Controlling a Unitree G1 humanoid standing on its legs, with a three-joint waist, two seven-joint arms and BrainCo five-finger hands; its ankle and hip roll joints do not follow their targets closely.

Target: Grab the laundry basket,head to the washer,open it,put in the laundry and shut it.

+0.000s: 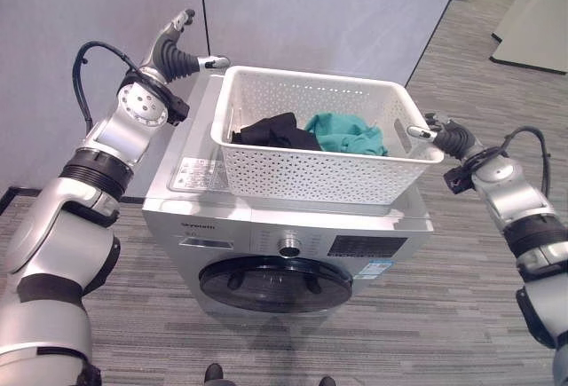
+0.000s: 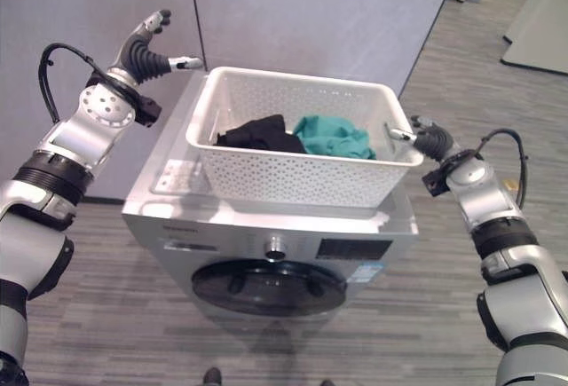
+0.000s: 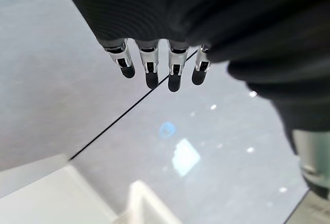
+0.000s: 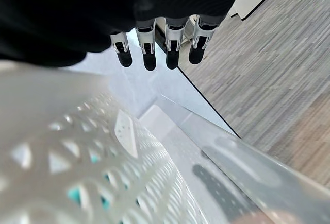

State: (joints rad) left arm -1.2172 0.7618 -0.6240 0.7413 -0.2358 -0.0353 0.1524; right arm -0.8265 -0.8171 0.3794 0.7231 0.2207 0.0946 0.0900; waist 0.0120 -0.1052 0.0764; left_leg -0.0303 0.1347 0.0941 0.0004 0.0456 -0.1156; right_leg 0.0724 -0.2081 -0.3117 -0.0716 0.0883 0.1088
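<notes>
The white perforated laundry basket (image 1: 311,177) stands on top of the silver washer (image 1: 191,173). A black garment (image 1: 271,130) and a teal garment (image 1: 346,133) lie inside it. The washer's round dark door (image 1: 275,284) is closed. My left hand (image 1: 173,44) is raised beside the basket's far left corner, open, its thumb pointing at the rim without gripping it. In the left wrist view its fingers (image 3: 149,69) are straight with nothing in them. My right hand (image 1: 448,137) is at the basket's right rim, open. Its fingers (image 4: 154,49) reach past the basket wall (image 4: 77,157).
A grey partition wall (image 1: 337,4) rises directly behind the washer. Striped grey carpet (image 1: 461,315) spreads in front and to the right. Pale furniture (image 1: 532,22) stands at the far right back.
</notes>
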